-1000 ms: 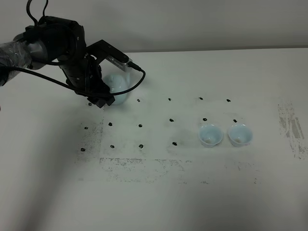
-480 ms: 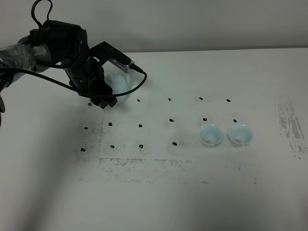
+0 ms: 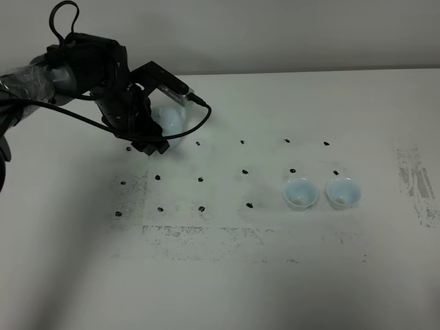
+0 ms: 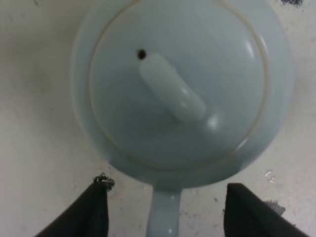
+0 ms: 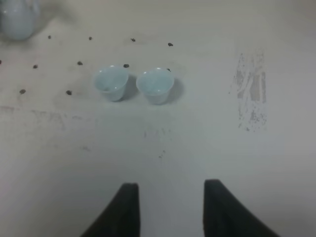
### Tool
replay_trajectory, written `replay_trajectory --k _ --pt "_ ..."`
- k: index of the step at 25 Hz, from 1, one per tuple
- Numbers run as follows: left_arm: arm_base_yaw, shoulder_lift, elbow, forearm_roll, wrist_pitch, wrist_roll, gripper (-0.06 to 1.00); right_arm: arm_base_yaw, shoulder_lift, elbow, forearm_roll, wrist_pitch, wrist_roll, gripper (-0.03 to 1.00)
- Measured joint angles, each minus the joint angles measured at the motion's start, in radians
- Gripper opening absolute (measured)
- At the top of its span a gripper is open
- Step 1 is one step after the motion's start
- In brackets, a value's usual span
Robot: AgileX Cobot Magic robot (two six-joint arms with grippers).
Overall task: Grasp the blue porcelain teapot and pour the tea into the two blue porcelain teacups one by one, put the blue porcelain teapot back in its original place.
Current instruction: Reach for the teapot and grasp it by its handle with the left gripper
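My left pincer (image 4: 169, 187) stands spread astride the loop handle of the round pale-blue glossy porcelain teapot (image 4: 182, 84), seated on the white table (image 3: 275, 275), well apart from the two small pale-blue handleless porcelain cups (image 3: 300, 193) (image 3: 343, 193). Risk: an off-centre closure on that slick handle could let the pot swing.

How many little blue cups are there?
2. One teacup sits right of the middle of the table; the other teacup sits beside it, farther right, not touching. None seems hidden.

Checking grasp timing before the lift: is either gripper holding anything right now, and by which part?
Nothing held. Left gripper is open, fingers either side of the teapot handle, not touching; right gripper empty.
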Motion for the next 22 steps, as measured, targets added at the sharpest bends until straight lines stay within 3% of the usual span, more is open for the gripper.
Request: replay_trajectory --k 13,22 --pt "-0.001 0.0 0.0 0.001 -0.008 0.0 0.49 0.0 0.0 0.0 0.0 0.0 0.0 0.3" --pt "-0.001 0.0 0.0 0.001 -0.008 0.0 0.38 0.0 0.0 0.0 0.0 0.0 0.0 0.3"
